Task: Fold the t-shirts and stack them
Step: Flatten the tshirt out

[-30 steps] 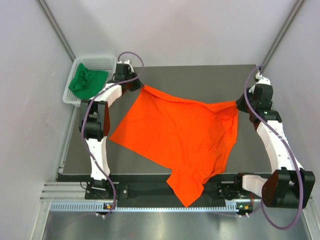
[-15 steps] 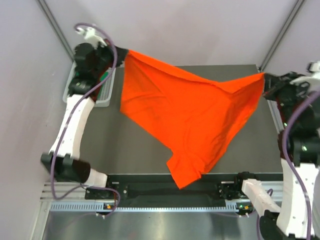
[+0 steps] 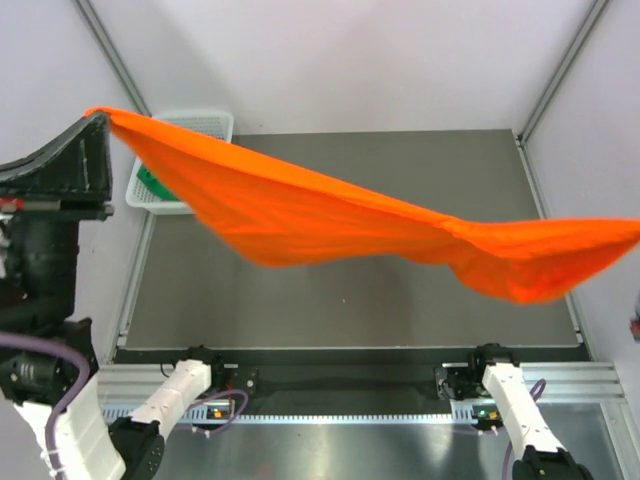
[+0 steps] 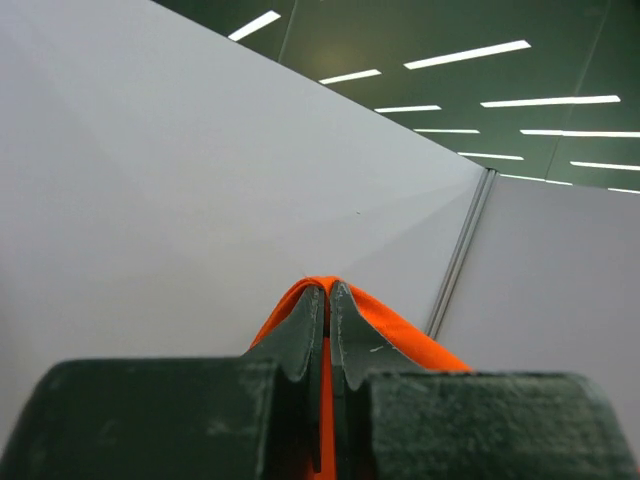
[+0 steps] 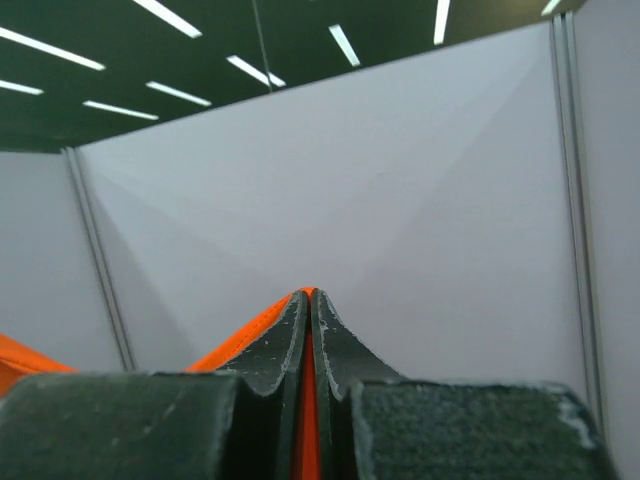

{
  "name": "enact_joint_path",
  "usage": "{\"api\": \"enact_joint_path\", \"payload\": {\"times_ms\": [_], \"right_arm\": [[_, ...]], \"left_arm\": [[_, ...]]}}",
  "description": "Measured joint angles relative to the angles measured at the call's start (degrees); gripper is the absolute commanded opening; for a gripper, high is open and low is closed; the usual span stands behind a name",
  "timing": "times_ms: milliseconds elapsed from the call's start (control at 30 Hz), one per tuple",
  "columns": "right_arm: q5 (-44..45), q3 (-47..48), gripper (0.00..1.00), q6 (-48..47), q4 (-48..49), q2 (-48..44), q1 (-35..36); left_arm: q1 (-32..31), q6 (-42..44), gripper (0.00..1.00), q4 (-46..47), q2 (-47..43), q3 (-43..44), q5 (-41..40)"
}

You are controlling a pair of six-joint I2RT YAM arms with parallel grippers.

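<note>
Orange t-shirt (image 3: 330,215) is hanging stretched in the air above the table (image 3: 350,300) — the left gripper (image 4: 327,292) and right gripper (image 5: 306,298) are each pinching an edge tight, probably to spread it flat for folding. The green t-shirt (image 3: 148,180) is lying in the basket (image 3: 205,116).

Item 1, orange t-shirt (image 3: 330,215): plain bright cloth; hung clear above the bench, stretched in a sagging band from over the far-left corner to past the right edge.
Item 2, green t-shirt (image 3: 150,181): dark; lay bunched at the far-left corner, mostly hidden behind item 1.
</note>
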Motion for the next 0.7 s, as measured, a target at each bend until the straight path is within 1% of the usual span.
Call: {"api": "enact_joint_path", "payload": {"times_ms": [100, 167, 233, 300, 400, 467, 600, 700], "right_arm": [[-0.35, 4.44, 0.00, -0.35, -0.24, -0.57, 0.04], [-0.33, 5.33, 0.00, -0.72, 0.02, -1.14, 0.09], [-0.26, 3.74, 0.00, -1.49, 0.87, -1.86, 0.15], [-0.04, -0.15, 0.00, -2.19, 1.66, -2.62, 0.15], [0.52, -10.05, 0.00, -3.02, 4.59, -3.41, 0.15], [0.98, -17.92, 0.00, -3.50, 6.82, -3.74, 0.15], [2.60, -37.31, 0.00, -5.01, 11.87, -3.45, 0.39], [3.89, -50.01, 0.00, -6.01, 16.96, -2.54, 0.39]], "left_arm": [[-0.02, 0.72, 0.00, -1.11, -0.48, 1.97, -0.98], [0.00, 1.20, 0.00, -1.46, -0.37, 2.12, -1.22], [0.00, 1.70, 0.00, -1.42, 0.11, 1.53, -1.16], [0.00, 2.19, 0.00, -0.37, 0.92, -0.63, -0.94], [-0.02, 2.54, 0.00, 2.19, 3.50, -6.10, -0.04], [-0.02, 2.51, 0.00, 4.17, 6.78, -9.90, 1.01], [-0.02, 2.29, 0.00, 11.52, 16.83, -19.39, 4.17], [0.00, 2.10, 0.00, 18.73, 27.78, -26.49, 6.51]]}}
